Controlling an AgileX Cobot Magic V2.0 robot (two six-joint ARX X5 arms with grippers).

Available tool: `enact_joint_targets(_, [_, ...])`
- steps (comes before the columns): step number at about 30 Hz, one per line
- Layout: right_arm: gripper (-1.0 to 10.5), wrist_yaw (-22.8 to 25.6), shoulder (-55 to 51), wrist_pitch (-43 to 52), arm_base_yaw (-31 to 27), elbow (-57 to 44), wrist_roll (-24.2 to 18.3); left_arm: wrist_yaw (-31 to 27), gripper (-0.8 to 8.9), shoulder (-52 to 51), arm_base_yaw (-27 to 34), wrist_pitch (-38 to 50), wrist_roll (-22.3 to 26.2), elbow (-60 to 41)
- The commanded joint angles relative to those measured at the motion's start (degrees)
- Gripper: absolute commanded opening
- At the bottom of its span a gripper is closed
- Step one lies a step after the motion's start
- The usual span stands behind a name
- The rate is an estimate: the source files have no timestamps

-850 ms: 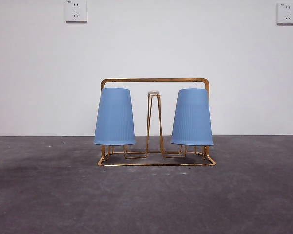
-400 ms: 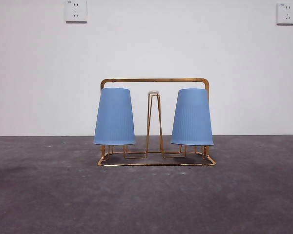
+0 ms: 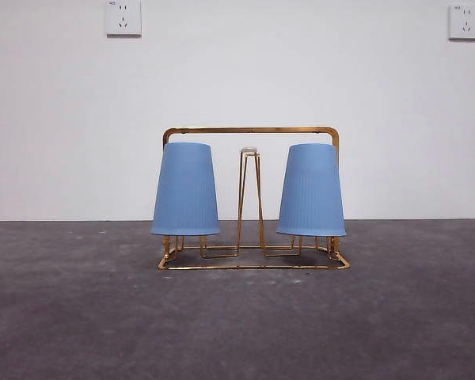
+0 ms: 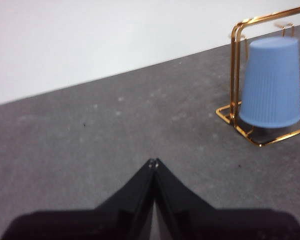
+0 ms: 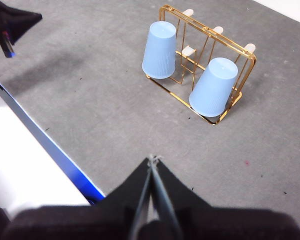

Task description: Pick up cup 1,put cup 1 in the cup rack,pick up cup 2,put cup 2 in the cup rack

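White wall (image 3: 237,79) with two sockets (image 3: 123,17) above grey floor (image 3: 237,324).

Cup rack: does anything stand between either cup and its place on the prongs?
No. Both blue cups, one and the other, already sit upside down on the cup rack. Nothing visible lies between. Left gripper moves down and right gripper waits clear, both shut.

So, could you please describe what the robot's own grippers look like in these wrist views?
The left gripper and the right gripper look alike: two matt black jaws, broad at the base and tapering to a narrow point, with no markings or cables visible. The other arm's tip is also black, with a small blue and red detail.
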Motion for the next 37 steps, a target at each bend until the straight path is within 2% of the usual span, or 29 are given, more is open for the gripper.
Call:
enact_joint_targets(1, [0.0,0.07,0.07,-1.18,0.0,-0.35,0.66,0.17,-0.03,-1.6,0.57,1.68,-2.73,-2.62])
enact_joint_targets(8, [0.0,0.07,0.07,-1.18,0.0,-0.35,0.66,-1.97,-0.03,-5.84,0.68,0.2,-5.88,-6.78])
enact_joint_targets(37, [0.0,0.87,0.02,-1.18,-0.59,-0.35,0.63,-2.71,-0.03,-5.44,0.72,0.42,-6.01,-6.78])
